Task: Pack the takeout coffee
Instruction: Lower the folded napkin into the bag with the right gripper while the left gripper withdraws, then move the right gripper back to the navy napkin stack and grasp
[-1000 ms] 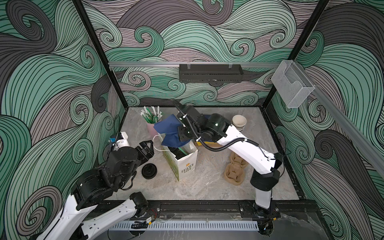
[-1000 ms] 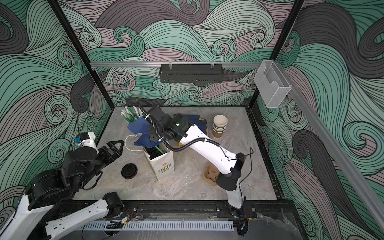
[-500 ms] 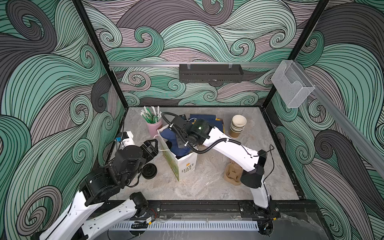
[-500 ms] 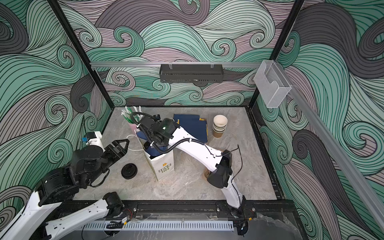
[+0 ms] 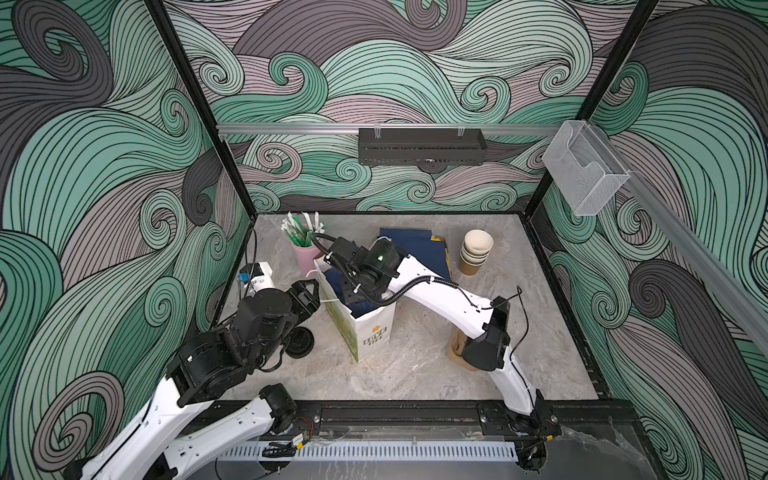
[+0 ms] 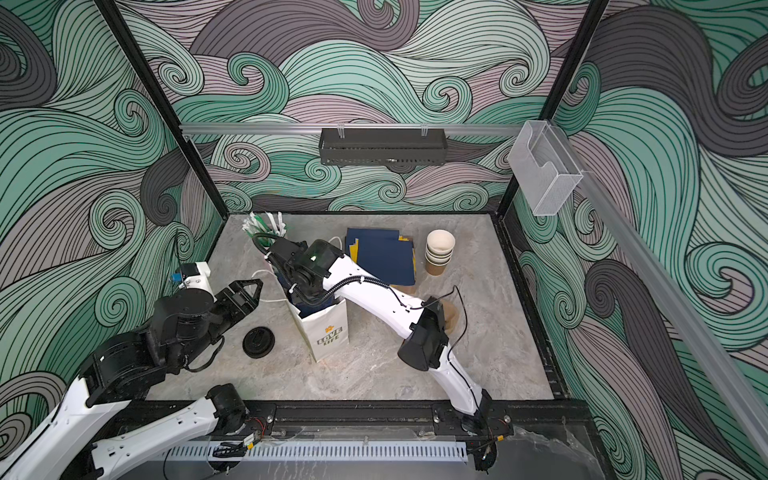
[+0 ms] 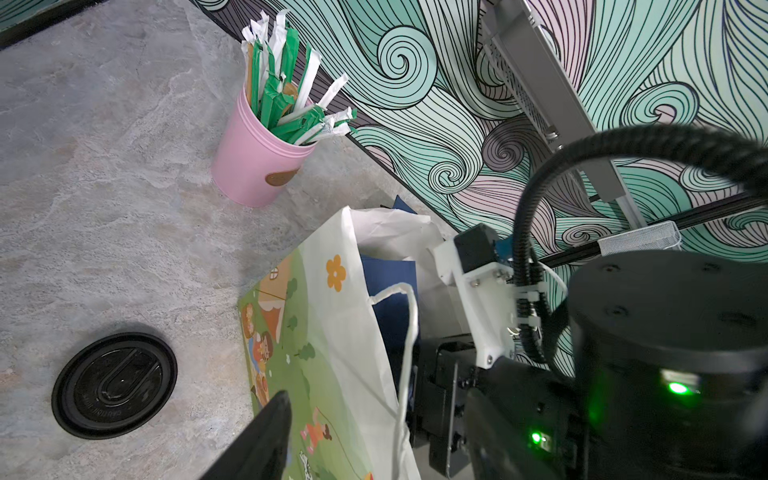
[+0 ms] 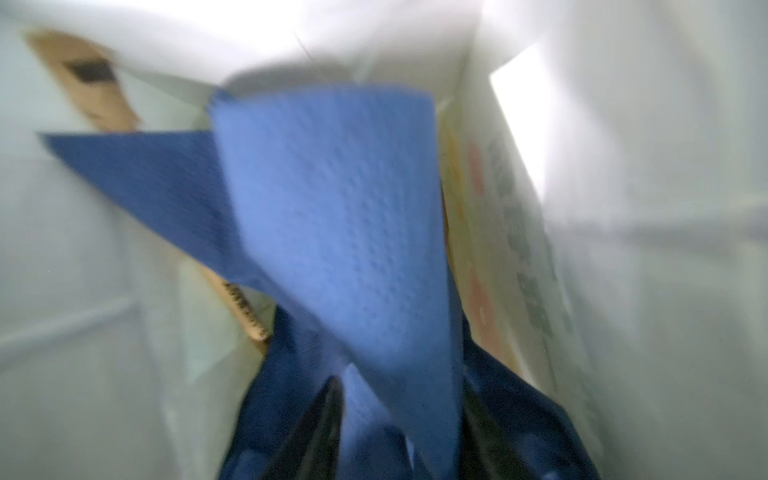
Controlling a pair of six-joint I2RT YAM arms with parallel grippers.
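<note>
Step in hand: the packing seems close to its end; the right gripper (image 8: 399, 432) is deep inside the tall white paper bag with a printed cartoon side (image 5: 370, 328), bringing in a blue embossed paper napkin (image 8: 340, 232)
Right gripper: this view is blurred; the napkin lies between the dark fingers (image 8: 320, 428), and I cannot tell if they grip it or not
Left gripper (image 6: 248, 291): jaws apart, holding nothing, just beside the bag's rim and its white cord handle (image 7: 409, 324)
Takeout coffee cups: the olive-green paper cups with black lids show in no view; probably they stand in the bag under the napkin, below the right gripper, but this is hidden
Next move: I judge the right gripper must free the napkin and rise straight out, without dragging the napkin or the thin bag wall
Not for packing: loose round black plastic lid (image 5: 300, 341) on the grey marbled tabletop (image 5: 415, 374) near the bag; stack of lidless paper cups (image 5: 476, 253) well apart
</note>
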